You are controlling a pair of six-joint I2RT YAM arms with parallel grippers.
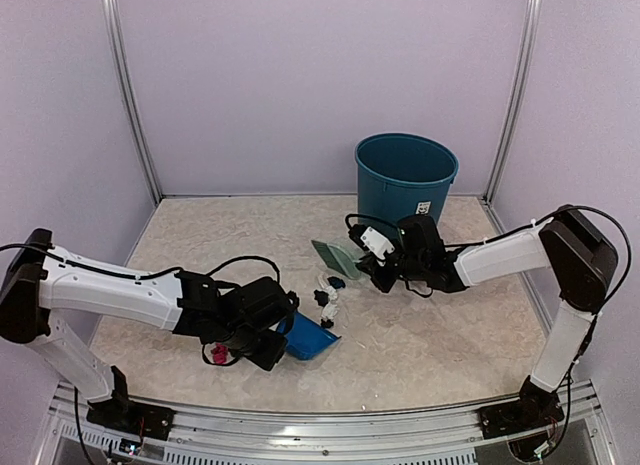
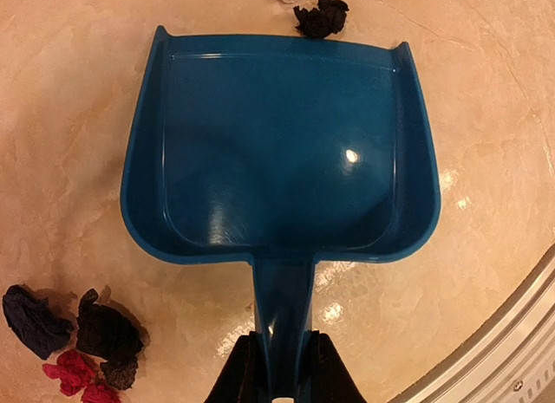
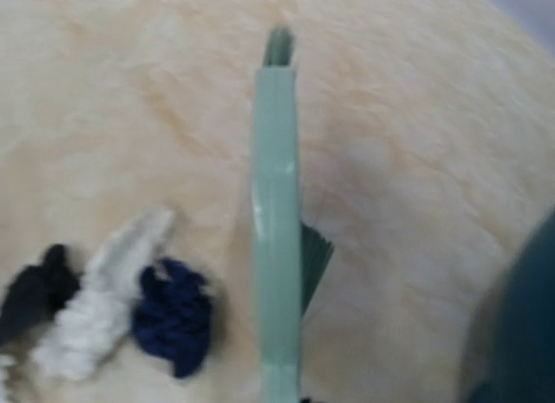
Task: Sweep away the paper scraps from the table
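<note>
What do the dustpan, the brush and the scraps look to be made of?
The dustpan looks like glossy blue moulded plastic: sharp glints on a smooth pan. The brush seems pale green matte plastic with darker bristles, though blurred. The scraps look like crumpled matte paper; the fuzzy white one could pass for yarn.

Your top view covers the whole table (image 1: 430,345) from above; both close wrist views share its middle paper scraps (image 1: 326,295).

My left arm (image 1: 110,295) reaches low and rightward from the near-left corner, the left gripper (image 1: 280,337) clamped on the dustpan (image 2: 277,152) handle. My right arm (image 1: 505,255) bends in from the near right, stretching leftward, the right gripper (image 1: 365,270) pinched tight on the brush (image 3: 276,204).
</note>
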